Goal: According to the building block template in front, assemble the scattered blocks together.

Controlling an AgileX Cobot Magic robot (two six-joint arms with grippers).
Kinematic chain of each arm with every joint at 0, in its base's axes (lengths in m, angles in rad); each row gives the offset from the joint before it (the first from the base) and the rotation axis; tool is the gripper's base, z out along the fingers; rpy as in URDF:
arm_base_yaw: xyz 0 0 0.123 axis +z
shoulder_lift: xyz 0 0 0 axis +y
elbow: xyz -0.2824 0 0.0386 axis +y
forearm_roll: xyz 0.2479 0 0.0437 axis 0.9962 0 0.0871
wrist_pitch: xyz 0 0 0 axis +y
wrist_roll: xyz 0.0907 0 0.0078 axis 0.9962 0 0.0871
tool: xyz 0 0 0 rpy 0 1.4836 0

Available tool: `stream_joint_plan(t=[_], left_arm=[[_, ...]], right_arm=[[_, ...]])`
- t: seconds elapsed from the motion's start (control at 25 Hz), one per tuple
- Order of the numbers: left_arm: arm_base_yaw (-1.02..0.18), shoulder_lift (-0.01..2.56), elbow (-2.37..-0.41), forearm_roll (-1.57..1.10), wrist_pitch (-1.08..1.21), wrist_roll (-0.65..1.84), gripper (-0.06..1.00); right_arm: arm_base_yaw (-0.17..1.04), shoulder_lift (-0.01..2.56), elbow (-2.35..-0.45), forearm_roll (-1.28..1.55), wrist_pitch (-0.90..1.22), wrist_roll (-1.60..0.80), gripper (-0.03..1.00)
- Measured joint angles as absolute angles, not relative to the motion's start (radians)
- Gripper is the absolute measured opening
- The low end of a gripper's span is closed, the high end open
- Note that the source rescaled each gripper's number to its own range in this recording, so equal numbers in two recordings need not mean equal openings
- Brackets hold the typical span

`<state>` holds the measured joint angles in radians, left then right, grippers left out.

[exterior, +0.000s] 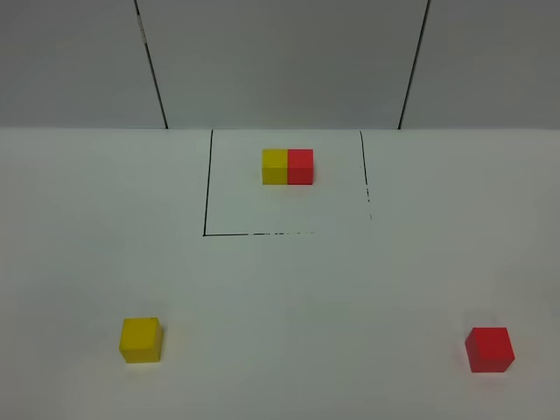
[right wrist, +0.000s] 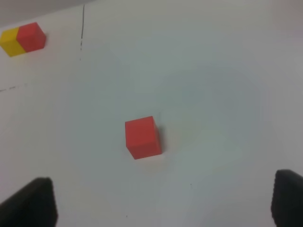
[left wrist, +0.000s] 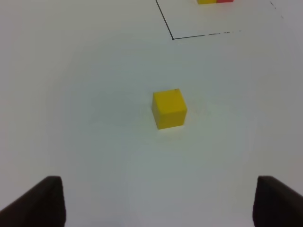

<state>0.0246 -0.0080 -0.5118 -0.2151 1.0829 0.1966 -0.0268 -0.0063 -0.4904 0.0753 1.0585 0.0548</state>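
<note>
The building block template (exterior: 287, 166), a yellow cube joined to a red cube, stands at the far middle inside a black-lined rectangle; it also shows as template (right wrist: 22, 38) and template (left wrist: 215, 1). Of the scattered blocks, the yellow cube (exterior: 141, 340) lies at the near left and the red cube (exterior: 489, 349) at the near right. My left gripper (left wrist: 158, 203) is open, its dark fingers (left wrist: 35, 203) wide apart, with the yellow cube (left wrist: 169, 109) ahead of it and untouched. My right gripper (right wrist: 163, 201) is open too, short of the red cube (right wrist: 143, 137). Neither arm shows in the high view.
A white table (exterior: 289, 297) carries everything. The black-lined rectangle (exterior: 206, 188) marks the far middle, its near line partly broken. A grey panelled wall (exterior: 280, 61) rises behind the table's far edge.
</note>
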Motion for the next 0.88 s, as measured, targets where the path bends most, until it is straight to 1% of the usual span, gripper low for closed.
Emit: stream_joint_plan(t=[0.88], left_arm=[[0.025,-0.008,-0.512,-0.215,1.083,0.197,0.91]], right_arm=[[-0.027,-0.006,-0.49,0.075,1.059,0.055,0.8]])
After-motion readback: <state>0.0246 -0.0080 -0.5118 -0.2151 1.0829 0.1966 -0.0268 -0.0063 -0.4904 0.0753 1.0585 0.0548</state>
